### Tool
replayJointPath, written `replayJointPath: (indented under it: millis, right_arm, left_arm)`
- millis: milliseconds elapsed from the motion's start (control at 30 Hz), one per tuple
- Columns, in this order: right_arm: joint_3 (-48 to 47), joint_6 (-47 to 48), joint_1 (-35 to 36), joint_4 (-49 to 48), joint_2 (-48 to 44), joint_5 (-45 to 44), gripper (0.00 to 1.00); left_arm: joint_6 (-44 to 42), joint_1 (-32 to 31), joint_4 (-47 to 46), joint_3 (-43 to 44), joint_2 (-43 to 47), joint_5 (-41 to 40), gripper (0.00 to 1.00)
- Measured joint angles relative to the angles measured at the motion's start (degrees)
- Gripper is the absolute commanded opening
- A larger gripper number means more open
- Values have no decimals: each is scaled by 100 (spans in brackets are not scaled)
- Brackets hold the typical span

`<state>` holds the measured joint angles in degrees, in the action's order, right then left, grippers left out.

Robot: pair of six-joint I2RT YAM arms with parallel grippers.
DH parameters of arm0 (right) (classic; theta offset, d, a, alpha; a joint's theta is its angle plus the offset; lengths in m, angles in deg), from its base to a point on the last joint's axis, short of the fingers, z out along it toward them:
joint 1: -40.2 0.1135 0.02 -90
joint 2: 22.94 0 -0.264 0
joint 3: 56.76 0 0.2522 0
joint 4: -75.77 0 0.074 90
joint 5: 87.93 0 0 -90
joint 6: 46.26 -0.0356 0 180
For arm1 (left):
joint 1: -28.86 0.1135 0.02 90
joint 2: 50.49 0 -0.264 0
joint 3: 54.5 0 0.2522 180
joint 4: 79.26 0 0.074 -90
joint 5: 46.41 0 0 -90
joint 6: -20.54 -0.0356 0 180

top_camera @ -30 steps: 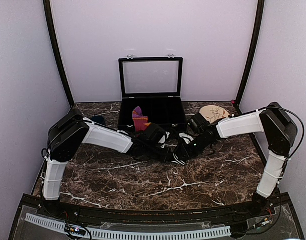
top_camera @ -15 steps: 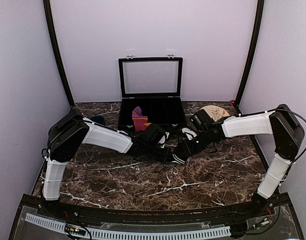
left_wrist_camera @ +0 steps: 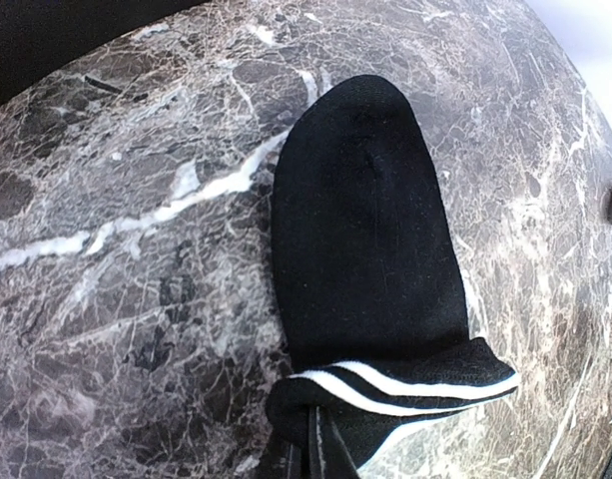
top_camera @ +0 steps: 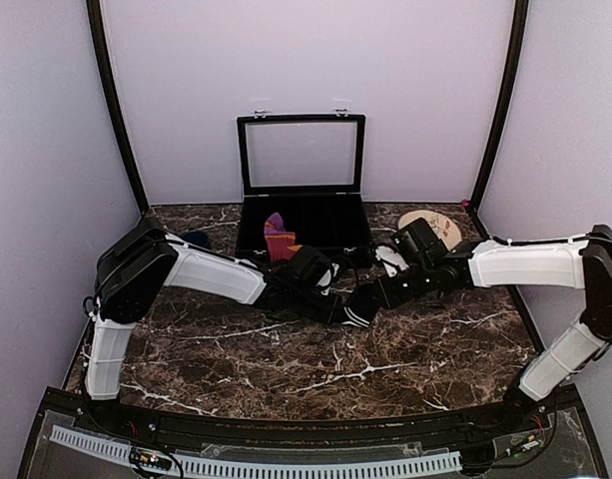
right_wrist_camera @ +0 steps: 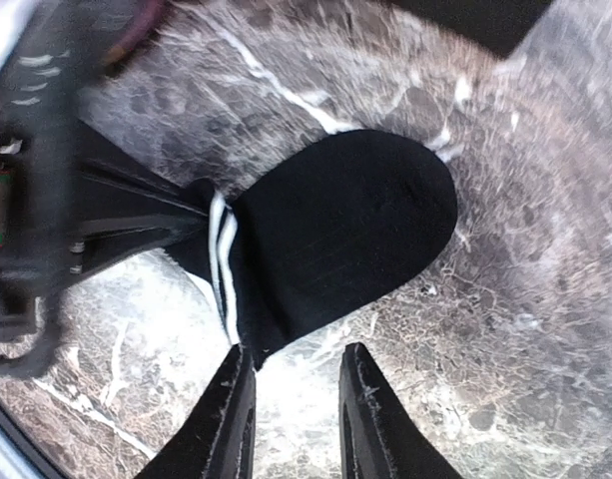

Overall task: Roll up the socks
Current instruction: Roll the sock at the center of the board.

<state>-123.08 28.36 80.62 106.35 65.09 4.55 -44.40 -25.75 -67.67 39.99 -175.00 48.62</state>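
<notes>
The black sock (left_wrist_camera: pixel 365 230) with white stripes lies flat on the marble table (left_wrist_camera: pixel 106 249), toe away from my left gripper. My left gripper (left_wrist_camera: pixel 320 444) is shut on the striped cuff, which is bunched at its fingertips. In the top view the sock (top_camera: pixel 358 312) sits between both grippers at the table's middle. My right gripper (right_wrist_camera: pixel 298 351) is open just beside the sock (right_wrist_camera: pixel 335 230); its fingers hover above the table, clear of the cuff, and nothing is between the jaws. The purple and orange sock (top_camera: pixel 277 239) sticks up from the open black box (top_camera: pixel 248 236).
The box stands at the back centre with its glass lid (top_camera: pixel 302 155) upright. A dark blue cup (top_camera: pixel 197 239) is behind the left arm. A round wooden plate (top_camera: pixel 432 225) lies at the back right. Purple walls close in three sides.
The right arm has stretched out, its elbow swinging right, and its gripper has risen and moved right, away from the cuff. The left gripper holds the cuff in place.
</notes>
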Motion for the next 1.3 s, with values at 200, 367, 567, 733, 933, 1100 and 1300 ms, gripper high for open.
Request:
replayJointPath:
  millis: [200, 367, 567, 733, 933, 1100, 1300]
  right_arm:
    - [291, 264, 651, -223, -365, -922, 31]
    - [435, 638, 1163, -304, -369, -1593, 33]
    - [468, 1174, 1790, -516, -225, -2243, 36]
    - [496, 1543, 2197, -667, 17, -2520, 38]
    - [448, 1886, 2463, -695, 590, -2730, 39]
    - [372, 2094, 2496, -649, 920, -2841, 39]
    - [181, 2271, 2498, -649, 1158, -3038, 40]
  left_arm:
    - [-37, 0, 251, 103, 0, 55, 1]
    - [-68, 0, 529, 223, 0, 175, 1]
    - [-168, 26, 916, 372, -4, 442, 1]
    - [-221, 138, 1043, 391, -7, 756, 1]
    - [-308, 304, 1217, 439, -15, 1152, 1]
    - [-422, 396, 1419, 579, -85, 1405, 1]
    - [-570, 470, 1615, 748, -175, 1611, 1]
